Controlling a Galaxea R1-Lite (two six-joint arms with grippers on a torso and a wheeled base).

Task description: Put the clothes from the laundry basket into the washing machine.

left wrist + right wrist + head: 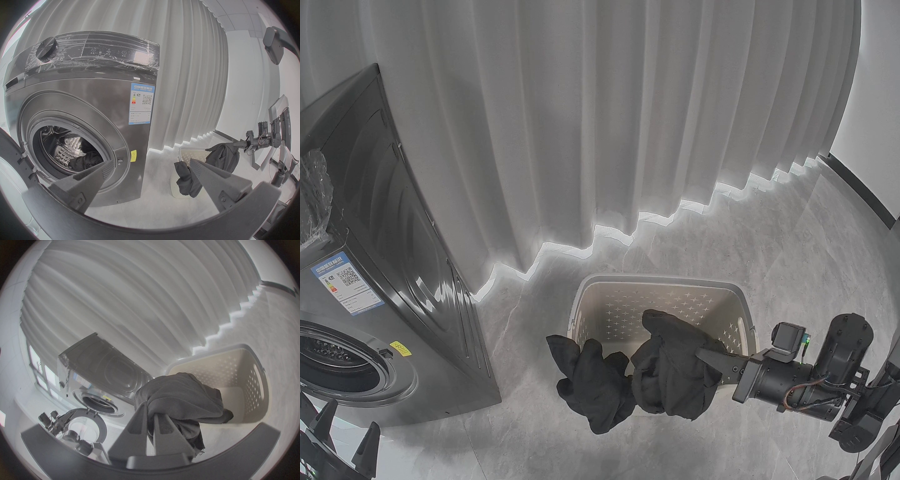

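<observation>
The garment (669,369) was black. The laundry basket (650,306) was cream, pierced with small star-shaped holes. The washing machine (394,206) was dark grey, the curtain (612,112) white, the floor (787,237) grey-marbled.

The washing machine (93,93) has a blue-headed label (141,103) on its front, above the door opening (67,150). The label bears a coloured rating scale, a square scan code and lines of print too small to read. A small yellow sticker (133,155) sits just beside the opening, its print illegible. The control panel (106,53) above the opening shows faint symbols.
</observation>
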